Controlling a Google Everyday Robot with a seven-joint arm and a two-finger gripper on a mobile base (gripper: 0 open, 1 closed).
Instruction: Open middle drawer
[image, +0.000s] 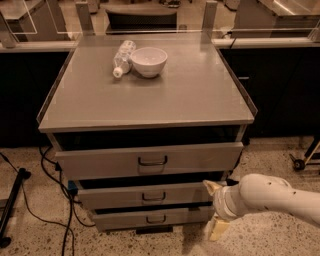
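Observation:
The middle drawer (115, 196) is a shallow grey front with a small dark loop handle (153, 196), between the taller top drawer (100, 162) and the lowest drawer (120, 219). All three stand slightly pulled out. My gripper (215, 208) sits low at the right end of the middle drawer. It is open, with one cream fingertip (212, 187) by the drawer's right edge and the other below, near the floor. It holds nothing. It is well right of the handle.
A white bowl (148, 61) and a lying plastic bottle (122, 58) rest on the cabinet top (175, 95). Black cables (50, 170) and a stand leg (12, 205) lie on the floor at left. A wheeled base (302, 161) stands at right.

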